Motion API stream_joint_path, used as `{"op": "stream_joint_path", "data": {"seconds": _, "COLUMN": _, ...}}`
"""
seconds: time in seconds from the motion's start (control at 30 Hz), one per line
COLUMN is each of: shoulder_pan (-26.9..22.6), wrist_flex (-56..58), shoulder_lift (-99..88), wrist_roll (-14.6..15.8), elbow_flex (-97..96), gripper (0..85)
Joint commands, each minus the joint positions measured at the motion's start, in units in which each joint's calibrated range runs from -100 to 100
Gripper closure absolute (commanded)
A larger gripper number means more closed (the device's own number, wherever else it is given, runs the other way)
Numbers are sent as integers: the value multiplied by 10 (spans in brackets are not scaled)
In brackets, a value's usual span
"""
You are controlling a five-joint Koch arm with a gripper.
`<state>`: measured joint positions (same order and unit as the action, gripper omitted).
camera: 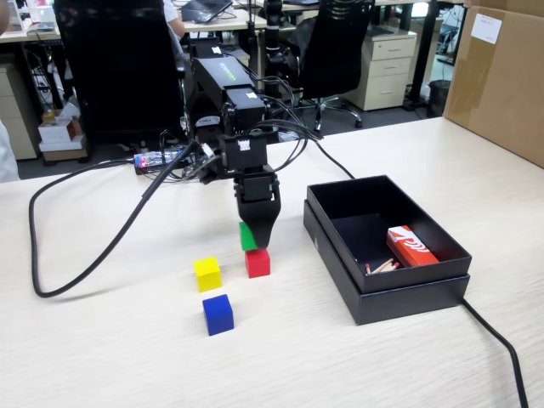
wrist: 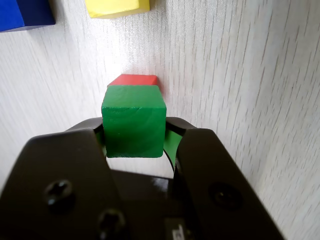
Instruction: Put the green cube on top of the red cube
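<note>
The black claw (wrist: 135, 145) grips the small bright-green wooden cube (wrist: 134, 121) between its jaws, holding it just above and behind the small red cube (wrist: 134, 80) on the pale counter (wrist: 240, 75), apparently lining up to stack it.

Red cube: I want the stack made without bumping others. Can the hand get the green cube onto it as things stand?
Probably yes. The hand holds the green cube near the red cube, whose top is bare; the yellow cube stands apart.
</note>
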<state>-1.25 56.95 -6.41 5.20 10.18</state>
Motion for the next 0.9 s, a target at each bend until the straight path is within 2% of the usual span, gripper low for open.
{"op": "stream_joint_path", "data": {"seconds": 0.0, "shoulder_pan": 0, "wrist_flex": -6, "shoulder_lift": -10, "wrist_roll": 2, "elbow_flex": 22, "gripper": 741}}
{"op": "stream_joint_path", "data": {"seconds": 0.13, "shoulder_pan": -1, "wrist_flex": -6, "shoulder_lift": -10, "wrist_roll": 3, "elbow_flex": 23, "gripper": 739}}
{"op": "stream_joint_path", "data": {"seconds": 0.23, "shoulder_pan": -2, "wrist_flex": -6, "shoulder_lift": -10, "wrist_roll": 4, "elbow_flex": 23, "gripper": 670}}
{"op": "stream_joint_path", "data": {"seconds": 0.37, "shoulder_pan": -2, "wrist_flex": -6, "shoulder_lift": -10, "wrist_roll": 4, "elbow_flex": 27, "gripper": 668}}
{"op": "stream_joint_path", "data": {"seconds": 0.47, "shoulder_pan": -4, "wrist_flex": -6, "shoulder_lift": -10, "wrist_roll": 4, "elbow_flex": 27, "gripper": 587}}
{"op": "stream_joint_path", "data": {"seconds": 0.63, "shoulder_pan": -4, "wrist_flex": -6, "shoulder_lift": -11, "wrist_roll": 4, "elbow_flex": 30, "gripper": 584}}
{"op": "stream_joint_path", "data": {"seconds": 0.77, "shoulder_pan": -4, "wrist_flex": -6, "shoulder_lift": -19, "wrist_roll": 3, "elbow_flex": 26, "gripper": 470}}
{"op": "stream_joint_path", "data": {"seconds": 0.87, "shoulder_pan": -3, "wrist_flex": -6, "shoulder_lift": -41, "wrist_roll": 3, "elbow_flex": 22, "gripper": 451}}
